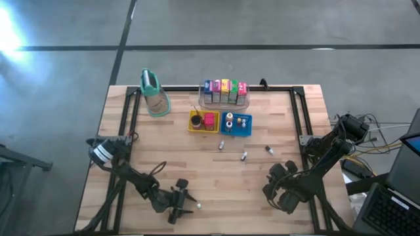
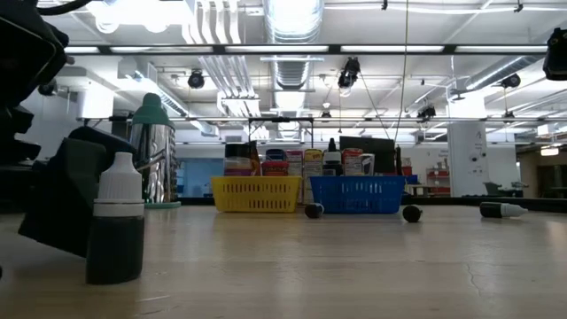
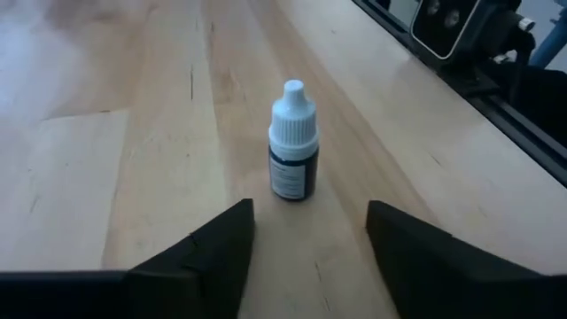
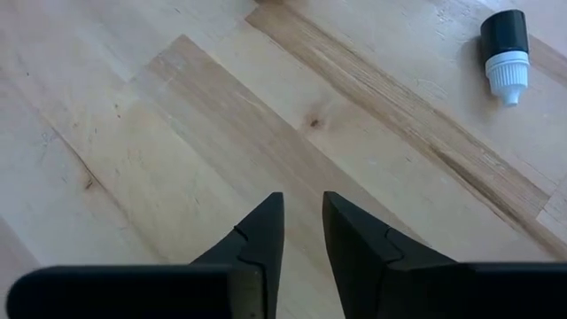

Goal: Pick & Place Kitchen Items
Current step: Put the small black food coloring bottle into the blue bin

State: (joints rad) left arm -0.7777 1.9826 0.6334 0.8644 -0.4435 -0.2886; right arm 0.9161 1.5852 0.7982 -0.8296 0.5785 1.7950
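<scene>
done: cartons [image 1: 224, 92] in bin [image 1: 246, 99]
left: bottles [image 1: 244, 156] loose on table [image 1: 197, 170]
left gripper [image 3: 310, 235]: open, bottle [image 3: 292, 142] just ahead
right gripper [image 4: 303, 230]: nearly closed, empty

cartons [image 1: 224, 91]: five | baskets [image 1: 204, 122]: two | loose bottles [image 1: 198, 205]: perhaps four

Robotics lab/workshop: exposed ceiling ducts [image 2: 292, 18], strip lights, concrete floor [image 1: 275, 23], wood workbench [image 1: 216, 177].

You have a dropper bottle [image 3: 293, 142] standing upright on the table [image 1: 164, 157], just before the left gripper [image 3: 310, 232]; two baskets [image 1: 204, 122] sit side by side behind.
</scene>
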